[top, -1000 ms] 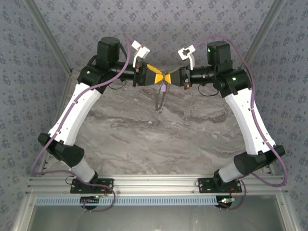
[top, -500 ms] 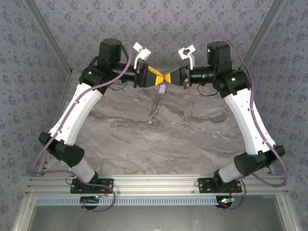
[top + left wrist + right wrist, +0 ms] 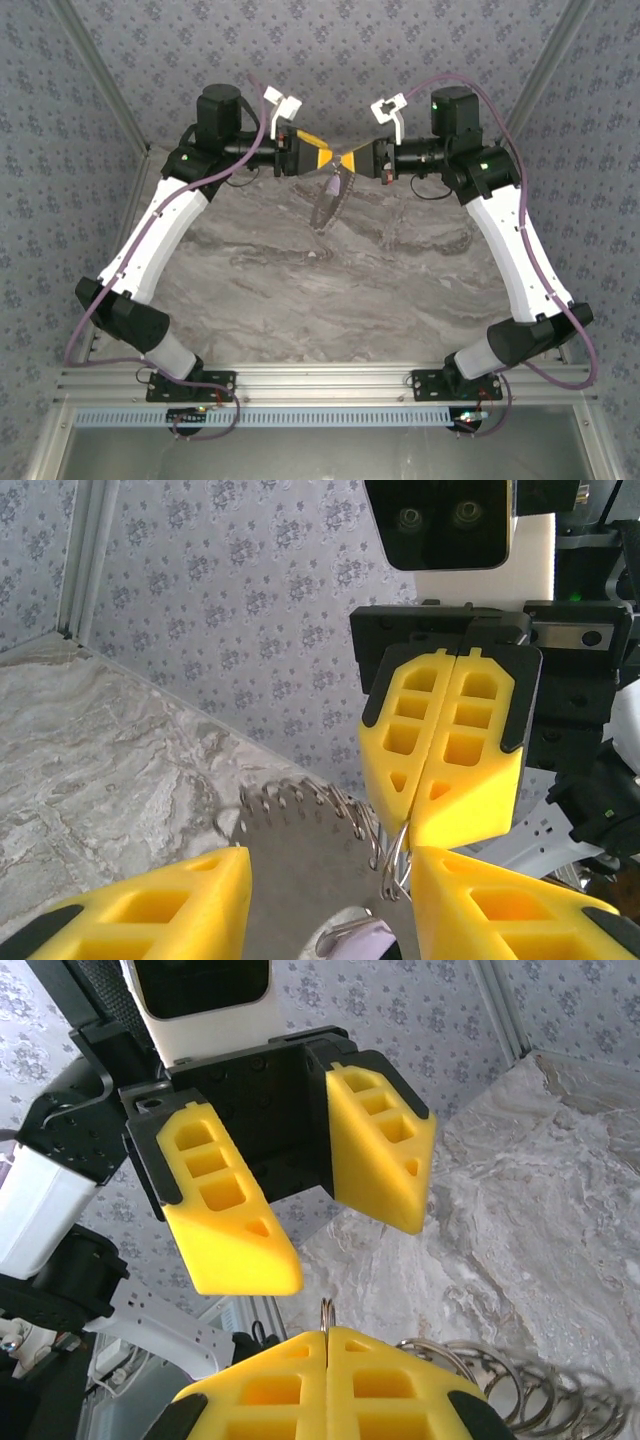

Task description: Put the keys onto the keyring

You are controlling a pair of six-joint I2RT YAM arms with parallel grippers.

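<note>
- Right gripper (image 3: 352, 160): clamps fully shut on the large thin grey metal keyring (image 3: 326, 208), pinching its rim between yellow fingertips and holding it in the air over the far part of the grey marbled table (image 3: 300, 290).
- Left gripper (image 3: 325, 157): stands partly open, tip to tip with the right one, holding nothing. Shows yellow fingers (image 3: 240, 1230) clearly apart in the right wrist view.
- Keyring from the left wrist: hangs below the shut right gripper (image 3: 412, 832), its jagged silvery fringe (image 3: 290, 798) fanning along the upper rim, between the spread fingers of the left gripper (image 3: 330, 865) but touching neither.
- Tiny key with the lilac-purple head (image 3: 330, 187): sits right at the ring, just under the two fingertips. Peeks in at the bottom edge of the left wrist view (image 3: 355, 945), against the ring's lower part and free of both grippers.
- Judged done: ring lifted and steadied, and the key brought to it and apparently released there, so probably hanging from the hoop.
- Not settled: cannot tell whether the blade's eye is truly threaded through the wire or merely caught on it — too small and partly hidden.
- Judged left: confirming that the key stays put, then fetching any further keys, none being visible on the table from above.
</note>
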